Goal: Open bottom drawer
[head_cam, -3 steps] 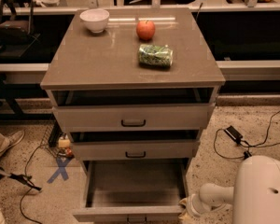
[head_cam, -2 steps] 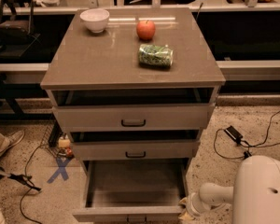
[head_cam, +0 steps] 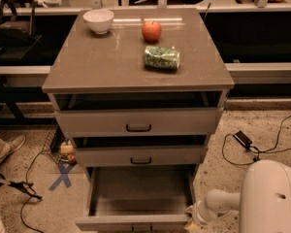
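Observation:
The bottom drawer point(head_cam: 136, 221) of the grey-beige cabinet stands pulled far out, its empty inside showing and its front at the lower edge of the camera view. Its small dark handle is just at the frame's edge. My gripper point(head_cam: 191, 222) sits at the drawer's front right corner, at the end of my white arm point(head_cam: 218, 203); most of it is cut off by the frame. The two drawers above point(head_cam: 138, 122) point(head_cam: 140, 155) are each pulled out slightly.
On the cabinet top point(head_cam: 87, 62) stand a white bowl point(head_cam: 98, 20), a red apple point(head_cam: 151, 31) and a green can point(head_cam: 161, 57). A blue X point(head_cam: 63, 176) and cables lie on the floor at left. A black adapter point(head_cam: 242, 140) with cable lies at right. A person's shoe point(head_cam: 7, 147) is at left.

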`<action>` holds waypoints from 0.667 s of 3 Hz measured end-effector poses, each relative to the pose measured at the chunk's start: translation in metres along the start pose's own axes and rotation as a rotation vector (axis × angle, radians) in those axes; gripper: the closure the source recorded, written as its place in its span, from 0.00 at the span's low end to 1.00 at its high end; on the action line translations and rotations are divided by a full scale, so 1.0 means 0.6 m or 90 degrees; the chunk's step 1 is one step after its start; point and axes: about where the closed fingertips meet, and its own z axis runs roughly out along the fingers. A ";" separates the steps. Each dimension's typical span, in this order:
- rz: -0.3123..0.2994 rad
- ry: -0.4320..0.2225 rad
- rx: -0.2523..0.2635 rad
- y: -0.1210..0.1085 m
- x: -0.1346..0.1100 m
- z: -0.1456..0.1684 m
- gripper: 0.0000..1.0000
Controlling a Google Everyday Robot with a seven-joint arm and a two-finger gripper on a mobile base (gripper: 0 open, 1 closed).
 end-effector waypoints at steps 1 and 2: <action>-0.027 -0.007 0.011 -0.023 -0.024 -0.024 0.01; -0.055 -0.024 0.037 -0.048 -0.049 -0.067 0.00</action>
